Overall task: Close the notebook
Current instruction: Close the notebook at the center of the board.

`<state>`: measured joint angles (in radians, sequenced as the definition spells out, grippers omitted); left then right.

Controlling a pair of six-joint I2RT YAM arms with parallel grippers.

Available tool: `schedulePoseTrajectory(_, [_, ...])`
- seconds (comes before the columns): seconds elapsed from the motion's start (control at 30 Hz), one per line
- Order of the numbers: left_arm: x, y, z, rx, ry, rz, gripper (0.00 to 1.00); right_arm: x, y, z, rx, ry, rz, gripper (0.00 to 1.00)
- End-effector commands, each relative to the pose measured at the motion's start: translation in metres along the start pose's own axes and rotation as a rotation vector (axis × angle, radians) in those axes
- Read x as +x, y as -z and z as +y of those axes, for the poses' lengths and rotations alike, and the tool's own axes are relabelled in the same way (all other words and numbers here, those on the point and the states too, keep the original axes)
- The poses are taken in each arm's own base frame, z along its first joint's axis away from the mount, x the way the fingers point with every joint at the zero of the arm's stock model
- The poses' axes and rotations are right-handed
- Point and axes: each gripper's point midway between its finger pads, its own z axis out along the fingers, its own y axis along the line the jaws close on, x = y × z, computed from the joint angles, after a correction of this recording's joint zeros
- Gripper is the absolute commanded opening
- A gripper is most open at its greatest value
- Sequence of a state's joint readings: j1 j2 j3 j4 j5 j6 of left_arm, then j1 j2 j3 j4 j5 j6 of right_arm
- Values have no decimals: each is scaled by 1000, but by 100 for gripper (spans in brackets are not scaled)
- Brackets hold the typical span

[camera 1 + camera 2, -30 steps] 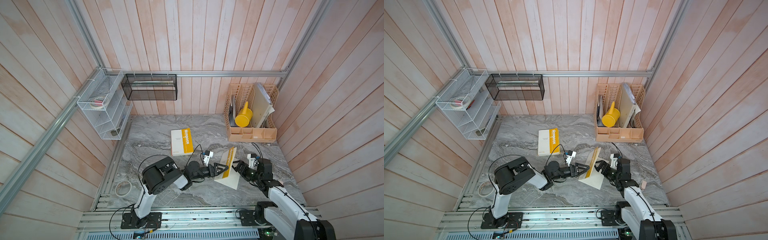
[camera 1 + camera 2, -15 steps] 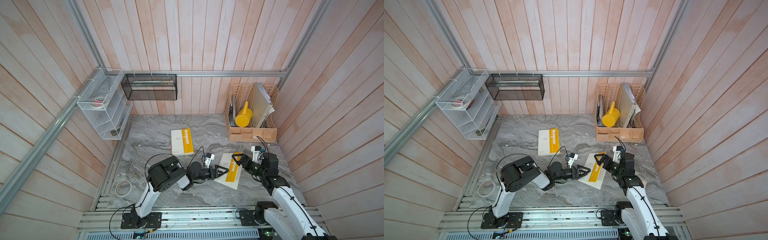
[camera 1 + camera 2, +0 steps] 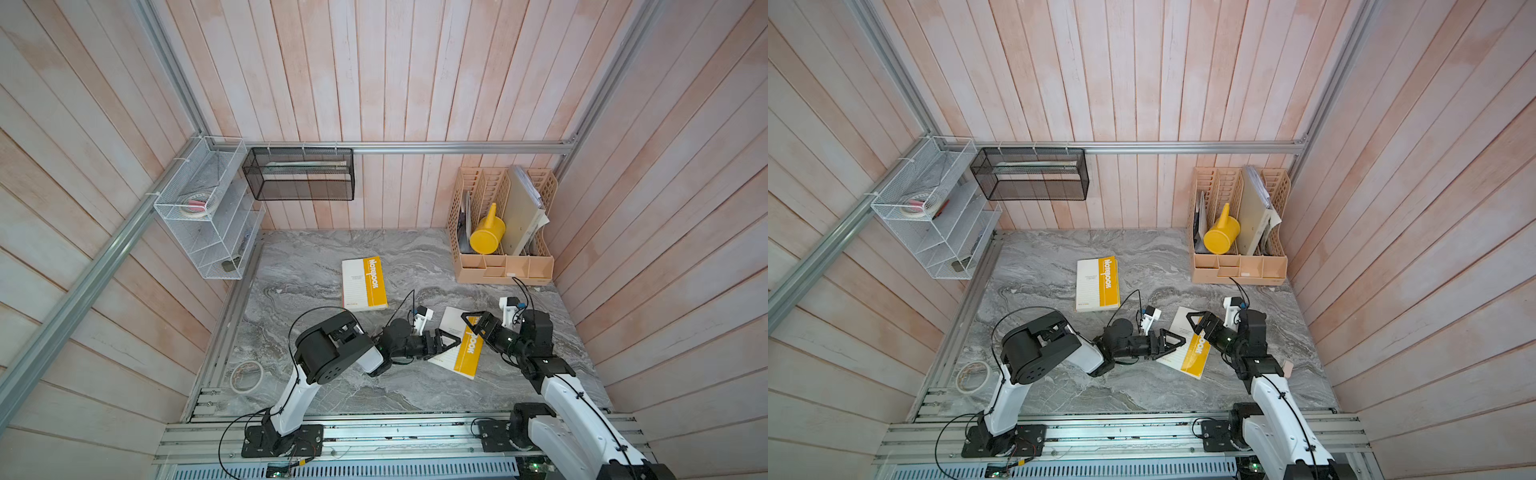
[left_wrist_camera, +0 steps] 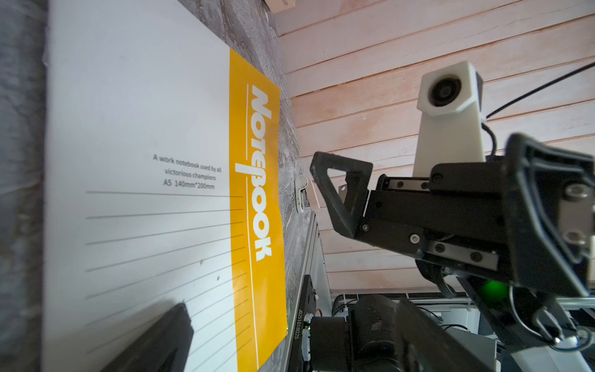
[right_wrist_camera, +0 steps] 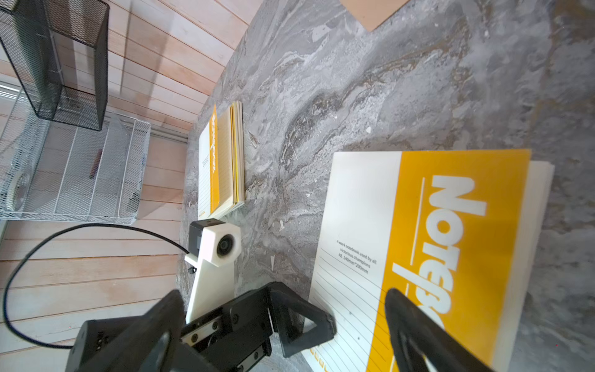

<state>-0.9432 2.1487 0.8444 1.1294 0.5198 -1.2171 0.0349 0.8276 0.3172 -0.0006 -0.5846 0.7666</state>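
Note:
The notebook (image 3: 467,353) (image 3: 1196,355) lies flat and closed on the marble table, its white and yellow cover (image 4: 145,128) (image 5: 450,225) facing up. My left gripper (image 3: 451,341) (image 3: 1173,338) (image 4: 289,322) is at its left edge, rolled on its side and open. One of its fingers (image 4: 161,335) lies over the lined white part of the cover. My right gripper (image 3: 476,326) (image 3: 1198,322) (image 5: 283,296) hovers open above the notebook's far end, holding nothing.
A second, similar notebook (image 3: 364,284) (image 5: 219,167) lies closed farther back. A beige organiser (image 3: 505,266) with a yellow watering can (image 3: 486,237) stands at the back right. A tape roll (image 3: 246,376) lies at the front left. A white wire shelf (image 3: 208,216) and a black mesh basket (image 3: 299,174) hang on the walls.
A second ago the cover stood upright between both grippers; it has dropped flat. The right gripper has lifted and drawn back. The left gripper stays low at the edge.

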Motion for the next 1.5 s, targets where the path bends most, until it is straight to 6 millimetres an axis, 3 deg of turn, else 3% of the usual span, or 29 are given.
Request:
schedulePoseTrajectory(0.0, [9, 0, 30, -113, 26, 21, 100, 10, -5, -6, -17, -24, 28, 98])
schedulePoseTrajectory(0.6, [-2, 5, 10, -146, -35, 7, 100, 36, -17, -49, 93, -67, 94, 98])
schedulePoseTrajectory(0.9, [-2, 27, 12, -301, -88, 14, 100, 41, -20, -62, 143, -69, 110, 98])
schedulePoseTrajectory(1.07, [-9, 42, 29, -405, -88, 18, 100, 42, -20, -64, 152, -70, 115, 98])
schedulePoseTrajectory(1.27, [-20, 46, 30, -389, -113, 14, 100, 41, -19, -62, 144, -69, 110, 98])
schedulePoseTrajectory(1.47, [-29, 37, 43, -400, -62, 26, 82, 41, -18, -59, 135, -66, 114, 98])
